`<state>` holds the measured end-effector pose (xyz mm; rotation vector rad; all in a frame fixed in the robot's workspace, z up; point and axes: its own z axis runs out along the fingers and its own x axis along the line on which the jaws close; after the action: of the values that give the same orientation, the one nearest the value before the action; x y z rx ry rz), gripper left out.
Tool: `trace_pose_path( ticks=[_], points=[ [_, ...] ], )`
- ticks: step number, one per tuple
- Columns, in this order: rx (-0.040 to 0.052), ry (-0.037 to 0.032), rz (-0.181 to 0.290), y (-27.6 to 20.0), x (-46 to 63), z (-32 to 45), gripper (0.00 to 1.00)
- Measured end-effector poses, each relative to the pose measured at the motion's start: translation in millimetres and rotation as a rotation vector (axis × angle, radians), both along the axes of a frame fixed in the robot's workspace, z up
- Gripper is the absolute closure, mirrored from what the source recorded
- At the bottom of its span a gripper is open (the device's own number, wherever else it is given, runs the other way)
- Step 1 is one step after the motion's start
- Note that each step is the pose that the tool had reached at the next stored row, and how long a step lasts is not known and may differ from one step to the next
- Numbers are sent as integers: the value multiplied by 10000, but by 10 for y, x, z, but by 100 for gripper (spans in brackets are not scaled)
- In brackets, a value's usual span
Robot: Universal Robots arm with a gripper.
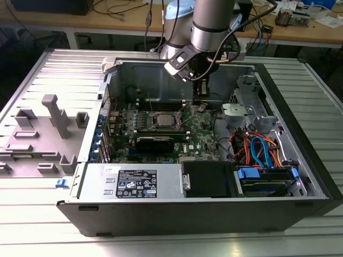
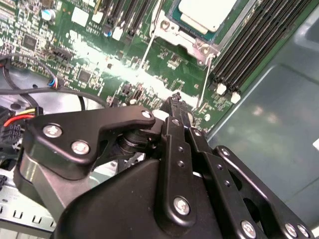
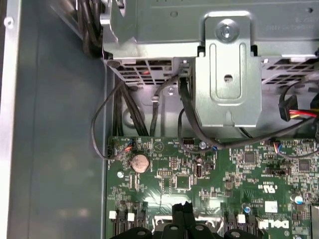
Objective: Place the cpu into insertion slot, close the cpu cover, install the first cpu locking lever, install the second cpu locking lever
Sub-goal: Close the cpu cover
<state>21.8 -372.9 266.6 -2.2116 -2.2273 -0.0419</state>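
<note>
The cpu (image 2: 207, 12), a silvery square chip, lies in the socket on the green motherboard (image 2: 94, 55), with the cpu cover (image 2: 174, 32) framing its edge. Two thin wire locking levers (image 2: 147, 47) (image 2: 207, 74) run out from the socket corners toward my gripper (image 2: 174, 102). Its black fingers are shut together with nothing between them. The tip hovers over the board a short way from the socket, close to the end of one lever. In the exterior view the gripper (image 1: 201, 100) hangs inside the open case, at the exterior view's right of the socket (image 1: 163, 119). The fingertips (image 3: 180, 211) show over the board edge.
Black memory slots (image 2: 249, 45) flank the socket. A coin battery (image 3: 139, 162) sits on the board, and a grey metal bracket (image 3: 227, 74) with black cables (image 3: 102, 124) lies beyond it. Drive bays with orange and blue cables (image 1: 257, 147) fill the case's right, a power supply (image 1: 134, 182) the front.
</note>
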Motion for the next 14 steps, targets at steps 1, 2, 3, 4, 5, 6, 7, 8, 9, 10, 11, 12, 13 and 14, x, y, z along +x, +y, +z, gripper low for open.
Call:
trace_pose_path(
  ticks=[1,2,3,4,5,6,7,8,9,10,11,12,13,14],
  points=[
    [0,0,0,1,15,0,89],
    [1,0,1,2,26,0,89],
    [0,0,1,4,45,-1,89],
    [1,0,1,5,57,-2,89],
    [1,0,0,7,68,-5,89],
    [2,0,0,10,76,-7,89],
    [-5,0,1,14,93,-12,89],
    [-11,1,0,18,104,-19,89],
    [-13,1,0,21,110,-23,89],
    [-17,0,1,24,117,-35,89],
    [-30,1,2,26,120,-53,89],
    [-40,2,4,26,121,-70,89],
    [-43,3,9,27,123,-85,89],
    [-50,5,10,27,124,-102,89]
  ],
)
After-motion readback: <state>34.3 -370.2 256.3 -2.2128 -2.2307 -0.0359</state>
